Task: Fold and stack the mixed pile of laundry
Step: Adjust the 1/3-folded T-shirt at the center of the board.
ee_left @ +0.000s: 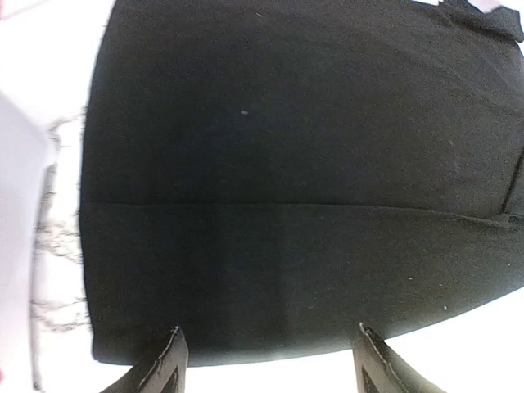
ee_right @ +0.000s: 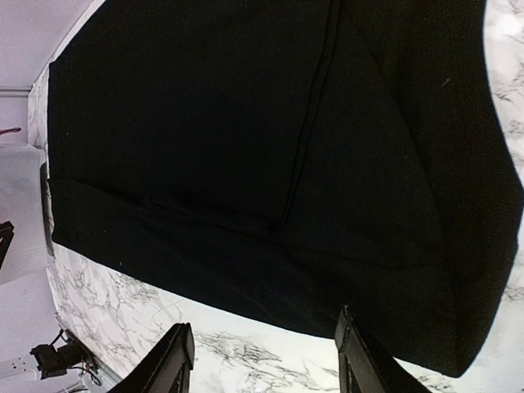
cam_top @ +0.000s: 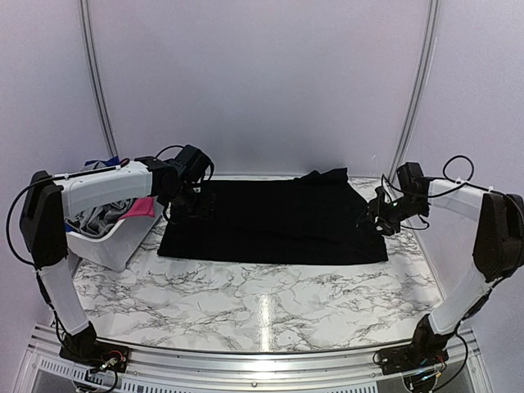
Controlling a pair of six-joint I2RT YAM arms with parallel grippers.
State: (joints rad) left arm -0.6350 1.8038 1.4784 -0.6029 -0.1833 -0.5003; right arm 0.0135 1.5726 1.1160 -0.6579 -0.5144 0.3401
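Left wrist view: looks down past the left tool (ee_left: 268,330), fingers (ee_left: 168,360) spread wide and gripping nothing, poised at one edge of the black garment (ee_left: 303,164). Picks out a straight seam running across the cloth and a strip of marbled counter (ee_left: 57,237) along the left.

Right wrist view: same story for the right tool (ee_right: 264,319), parted with no cloth pinched, hanging over the garment's border where black meets marble. Brings out a long stitched line and an overlapped flap, too faint to read from above.

Top external view: alone in placing the two tools at opposite ends of the garment, left tool at the left end, right tool at the right. Shows the cloth spread flat across the far half of the counter, slightly rumpled at the far right corner. Here, too, the white basket (cam_top: 106,246) just beside the garment's left end, holding the rest of the mixed laundry pile (cam_top: 106,217): grey, hot-pink and blue pieces.

Beyond that: glossy white-and-grey marble with a light streak, a metal rail along the near edge, pale plain walls with two curved metal strips.
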